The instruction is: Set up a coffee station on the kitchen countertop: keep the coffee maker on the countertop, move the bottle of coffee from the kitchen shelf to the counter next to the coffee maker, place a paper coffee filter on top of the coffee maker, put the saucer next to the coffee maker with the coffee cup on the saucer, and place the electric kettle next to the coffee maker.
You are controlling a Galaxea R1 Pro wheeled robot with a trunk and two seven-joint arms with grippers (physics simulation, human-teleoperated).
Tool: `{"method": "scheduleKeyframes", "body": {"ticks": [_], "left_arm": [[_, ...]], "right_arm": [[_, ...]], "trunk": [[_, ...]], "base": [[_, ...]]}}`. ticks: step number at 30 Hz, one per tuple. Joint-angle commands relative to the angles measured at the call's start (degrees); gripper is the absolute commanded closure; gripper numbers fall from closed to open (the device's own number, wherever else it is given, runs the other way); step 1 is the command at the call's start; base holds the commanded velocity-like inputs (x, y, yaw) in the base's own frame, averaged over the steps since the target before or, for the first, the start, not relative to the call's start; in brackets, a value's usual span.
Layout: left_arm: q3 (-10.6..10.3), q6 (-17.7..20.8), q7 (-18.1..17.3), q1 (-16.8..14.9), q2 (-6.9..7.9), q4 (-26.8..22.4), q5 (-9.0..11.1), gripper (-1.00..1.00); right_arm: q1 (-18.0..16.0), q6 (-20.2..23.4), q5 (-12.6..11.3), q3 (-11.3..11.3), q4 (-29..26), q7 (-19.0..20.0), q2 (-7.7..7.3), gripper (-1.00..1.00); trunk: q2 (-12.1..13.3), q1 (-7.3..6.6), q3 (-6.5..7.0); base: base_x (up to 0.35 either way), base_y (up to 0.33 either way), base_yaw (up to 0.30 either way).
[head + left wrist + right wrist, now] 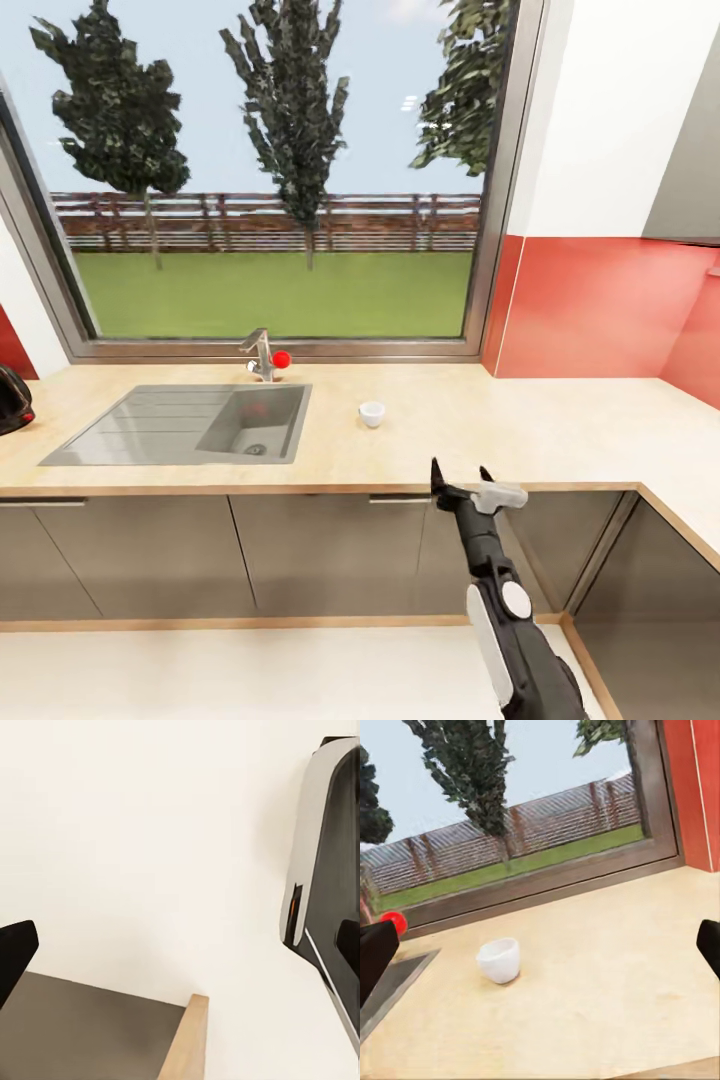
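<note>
You are on the cup step, by the look of things: your right gripper (461,480) hangs in front of the kitchen countertop (560,420), just off its front edge, and it points toward the coffee cup (372,413). Its two dark fingers stand well apart with nothing between them, and the right wrist view agrees, with a fingertip at each side of the frame and the coffee cup (499,959) sitting free on the wood between and beyond them. The cup stands upright on the worktop just to the right of the sink (180,425), between the sink and the red backsplash (600,305), and apart from the faucet (262,355) with its red knob. It is small, white and smooth, open at the top; I cannot make out its handle from here. No saucer shows near it. Your next move, I judge, is to reach forward and toward the sink until the open fingers straddle the cup's wall, then close gently, since so light a cup could tip or skid. Of your left gripper (180,945) you see one dark fingertip at each edge of its wrist view, held wide and empty.
</note>
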Motion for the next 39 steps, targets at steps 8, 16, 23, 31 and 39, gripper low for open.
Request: {"method": "scheduleKeyframes", "body": {"ticks": [8, 16, 23, 31, 39], "left_arm": [[0.4, 0.2, 0.5, 1.1, 0.34, 0.7, -1.4, -1.0], [0.9, 0.3, 0.9, 1.5, 0.34, 0.6, -1.1, -1.0], [1.1, 0.1, 0.9, 1.5, 0.07, 0.6, -0.8, -1.0], [1.2, 0.1, 1.0, 1.5, -0.08, 0.6, -0.8, -1.0], [1.4, 0.1, 1.0, 1.5, -0.18, 0.6, -0.8, -1.0]], "right_arm": [[-15.3, 17.0, -0.3, 2.8, 0.8, -7.3, 0.18, -1.0], [-29.2, 26.3, -0.2, 8.3, 14.7, -16.2, 0.18, -1.0], [-30.1, 26.9, -0.4, 8.7, 16.2, -16.5, 0.18, -1.0], [-30.1, 27.2, -0.2, 8.7, 16.4, -16.5, 0.18, -1.0], [-29.3, 32.4, -0.1, 8.6, 16.3, -16.5, 0.18, -1.0]], "trunk": [[-0.1, 0.04, -0.12], [-0.1, 0.04, -0.12], [-0.1, 0.04, -0.12], [-0.1, 0.04, -0.12], [-0.1, 0.04, -0.12]], "base": [[0.003, 0.0, 0.0], [0.18, 0.003, 0.0], [0.317, 0.121, 0.0], [0.315, 0.139, 0.0], [0.319, -0.036, 0.0]]}}
